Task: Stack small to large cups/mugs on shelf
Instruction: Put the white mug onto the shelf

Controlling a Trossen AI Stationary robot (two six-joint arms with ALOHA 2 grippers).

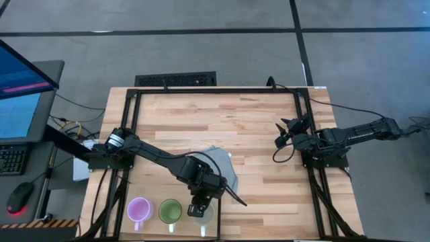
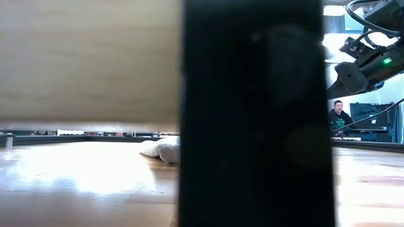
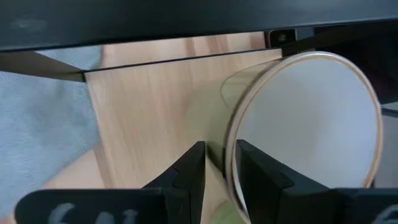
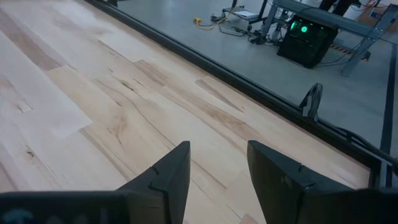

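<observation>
Three mugs stand in a row at the table's near edge: a light purple mug (image 1: 139, 210), a green mug (image 1: 170, 211) and a cream-white mug (image 1: 208, 216), mouths up. My left gripper (image 1: 198, 208) reaches down onto the cream mug (image 3: 311, 124) and is shut on its wall. Under it in the left wrist view lies the pale shelf board (image 3: 149, 112), edged by a black rail (image 3: 186, 22). At the table's right side my right gripper (image 1: 285, 132) hangs open above bare planks (image 4: 217, 162), holding nothing. My left gripper has the cream mug's wall at the rim (image 3: 231, 155) between its two fingers, one finger (image 3: 186, 174) outside and the other (image 3: 261, 180) inside the mug. The fingers come steeply from above, slanting toward the near edge. Whether the mug's base is off the board, I cannot tell.
A grey folded cloth (image 1: 223, 167) lies just beyond the left gripper, also seen in the low view (image 2: 161, 150). Black frame rails (image 1: 215, 90) border the tabletop. A dark post (image 2: 252, 113) blocks the middle of the low view. A person (image 2: 339, 115) sits far behind the table.
</observation>
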